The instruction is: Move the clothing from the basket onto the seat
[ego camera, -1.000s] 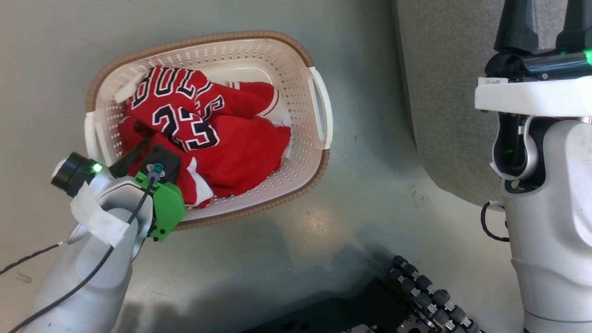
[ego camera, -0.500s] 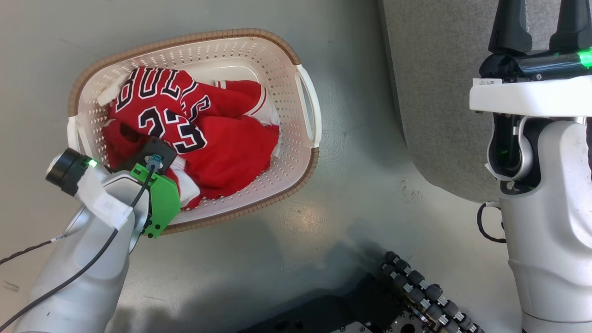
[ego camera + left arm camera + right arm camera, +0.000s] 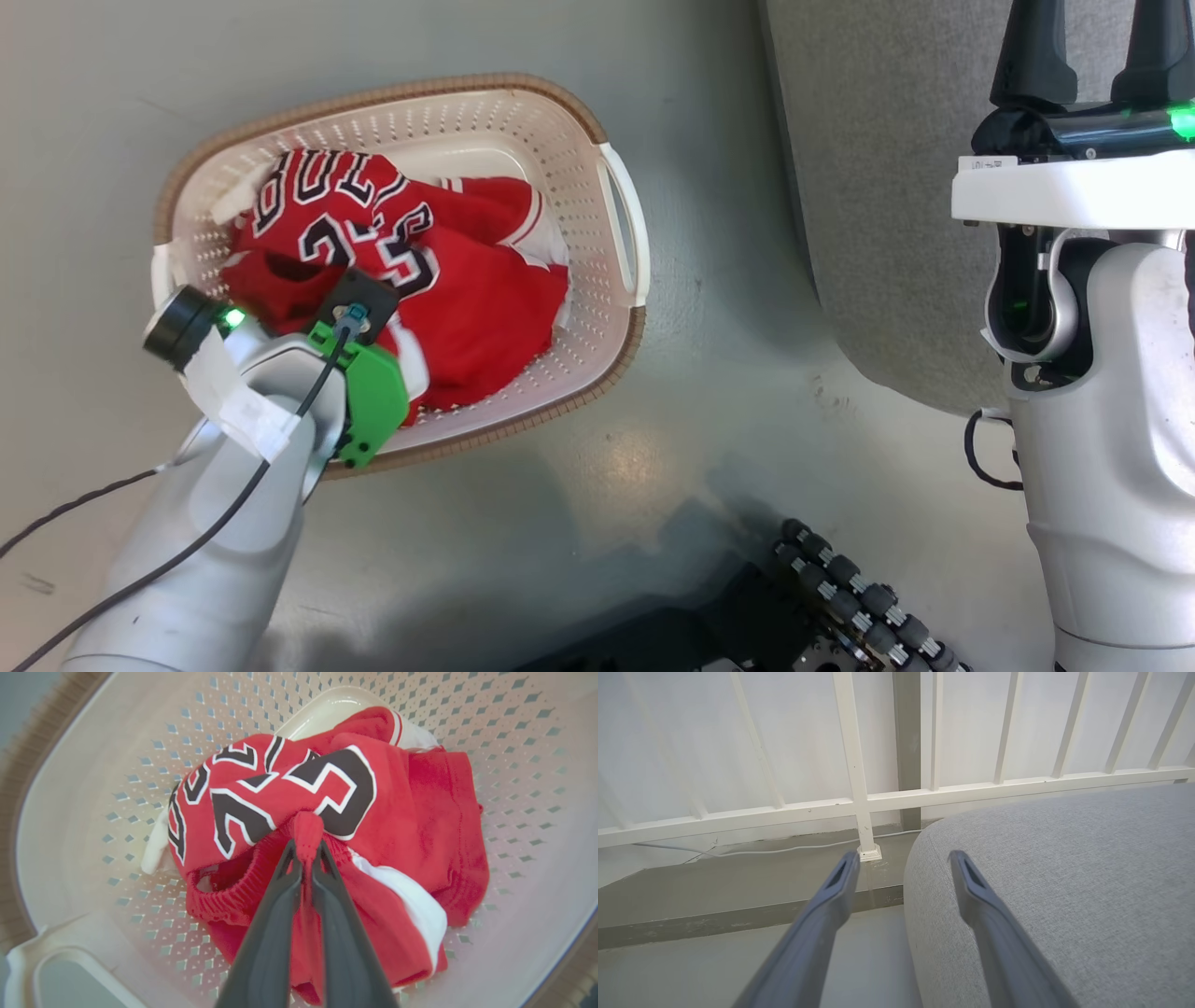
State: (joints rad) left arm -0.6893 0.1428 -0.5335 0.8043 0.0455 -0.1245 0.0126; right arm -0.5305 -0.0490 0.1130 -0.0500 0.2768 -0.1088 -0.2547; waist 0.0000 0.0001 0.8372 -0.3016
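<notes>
The cream basket (image 3: 392,101) stands on the grey floor (image 3: 672,439), and both red garments lie heaped inside it. The left gripper (image 3: 306,848) reaches down into the heap, its fingers (image 3: 268,933) pressed together on a bunched fold of red clothing (image 3: 306,828); I cannot tell which garment the fold belongs to. Just left of the tips spreads the jersey (image 3: 261,788), and beneath it an elastic waistband gapes open. Right of the fingers runs the white stripe of the shorts (image 3: 411,900). Perforated wall rings the heap on all sides. A strip of bare basket bottom shows beyond the tips.

Open floor separates the basket's right handle (image 3: 627,224) from the seat (image 3: 878,187). The right gripper (image 3: 903,856) hangs with fingers apart and nothing between them. Its left finger is above floor, its right finger above the seat's rounded edge. Past the tips stands a white railing (image 3: 859,798).
</notes>
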